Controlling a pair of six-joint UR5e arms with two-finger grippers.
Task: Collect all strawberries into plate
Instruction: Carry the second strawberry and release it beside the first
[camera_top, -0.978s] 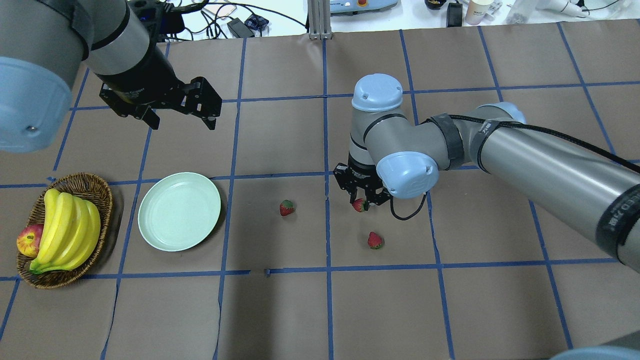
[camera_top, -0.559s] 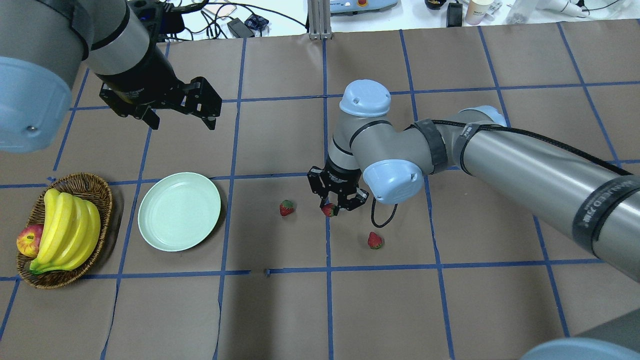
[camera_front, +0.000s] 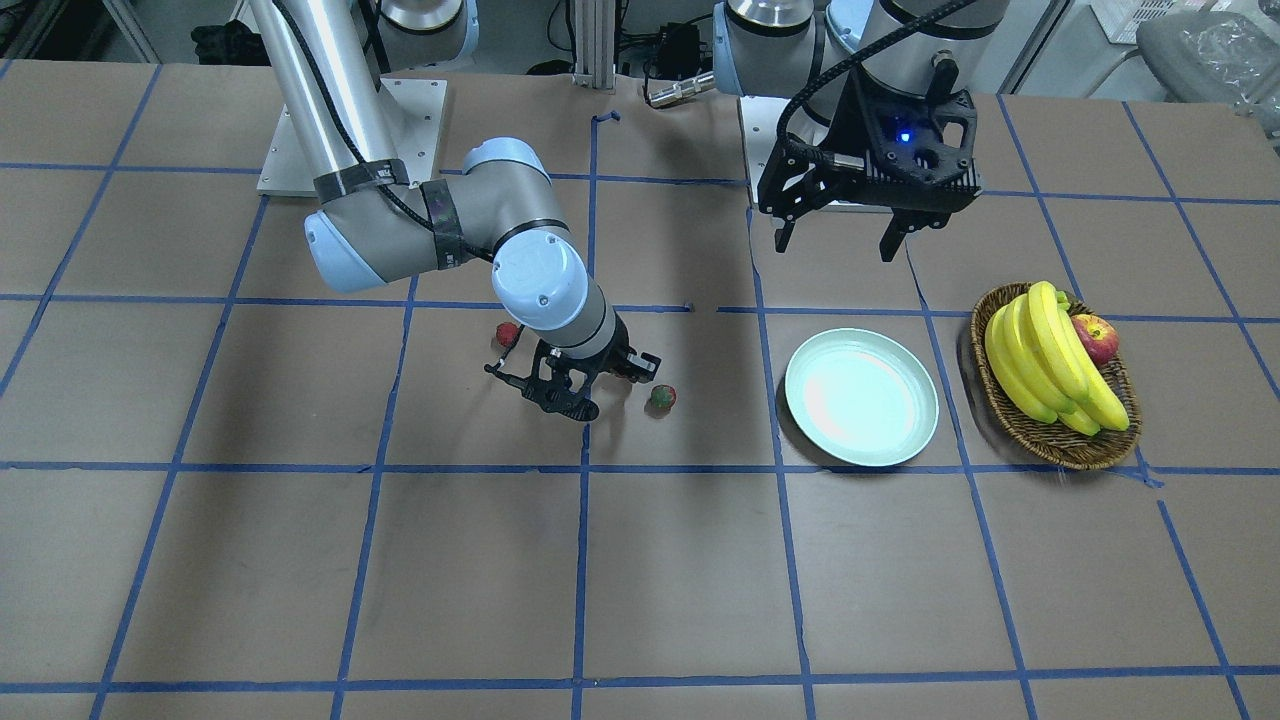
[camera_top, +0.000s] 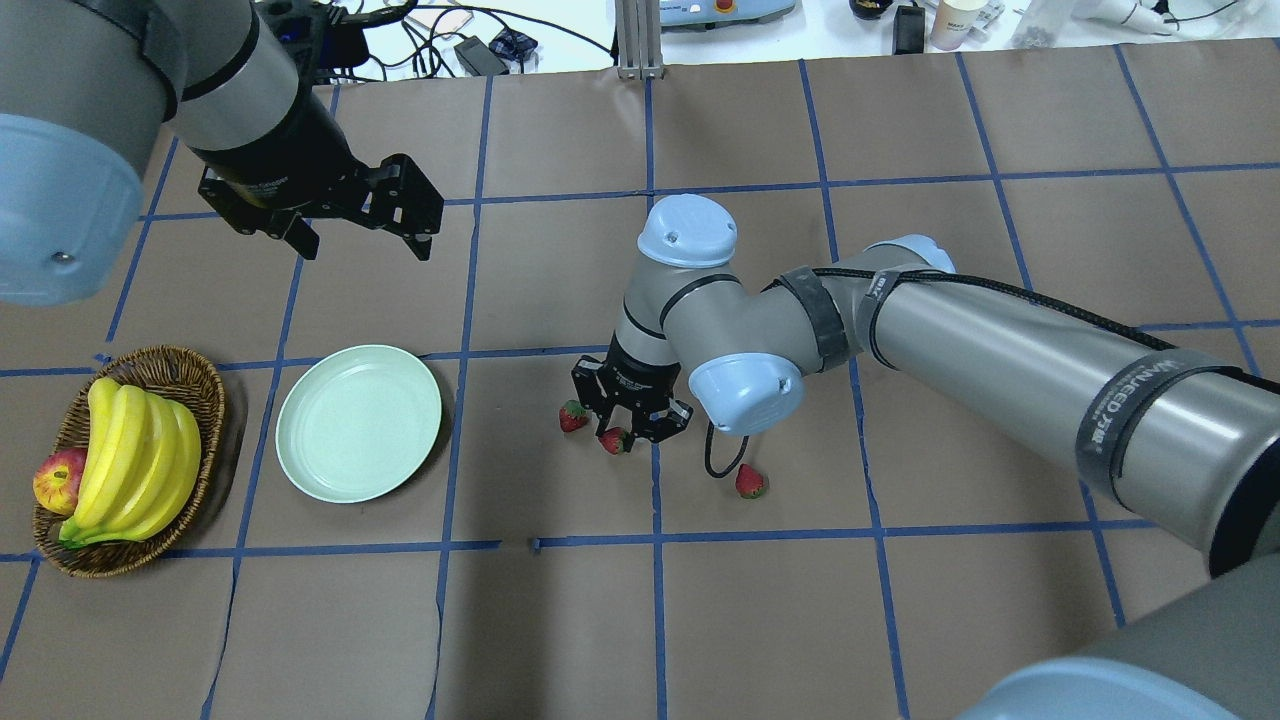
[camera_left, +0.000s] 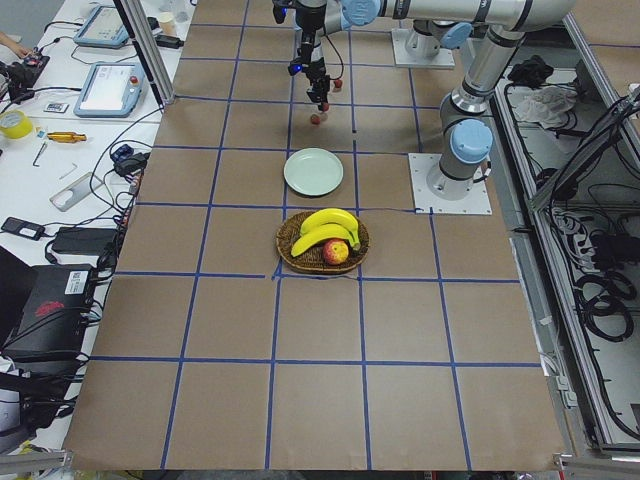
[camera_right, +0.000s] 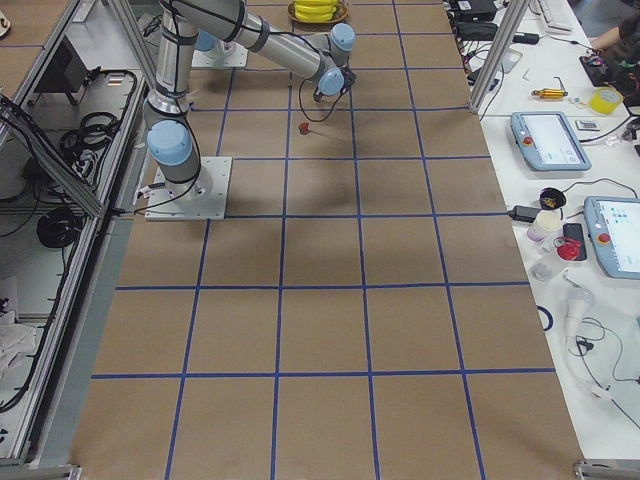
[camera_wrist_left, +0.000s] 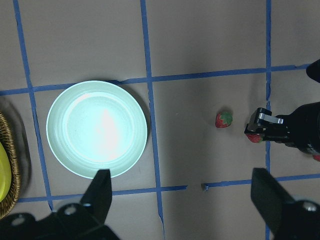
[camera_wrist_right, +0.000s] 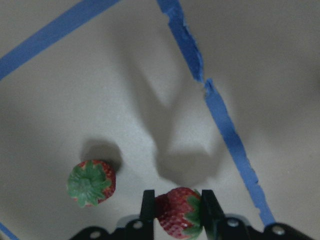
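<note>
My right gripper (camera_top: 622, 436) is shut on a strawberry (camera_top: 613, 441) and holds it just above the table; the right wrist view shows the berry (camera_wrist_right: 179, 212) pinched between the two fingers. A second strawberry (camera_top: 572, 415) lies on the table just left of the gripper, also seen in the right wrist view (camera_wrist_right: 91, 182). A third strawberry (camera_top: 750, 481) lies to the right, near the arm's cable. The mint-green plate (camera_top: 358, 422) sits farther left with nothing in it. My left gripper (camera_top: 364, 246) hangs open and empty above the table beyond the plate.
A wicker basket (camera_top: 205, 385) with bananas (camera_top: 135, 455) and a red apple (camera_top: 58, 480) stands left of the plate. Brown paper with blue tape lines covers the table. Cables and devices lie past the far edge.
My right gripper has moved left, toward the plate, carrying the strawberry, and now hangs beside the second berry. The left arm has not moved.
</note>
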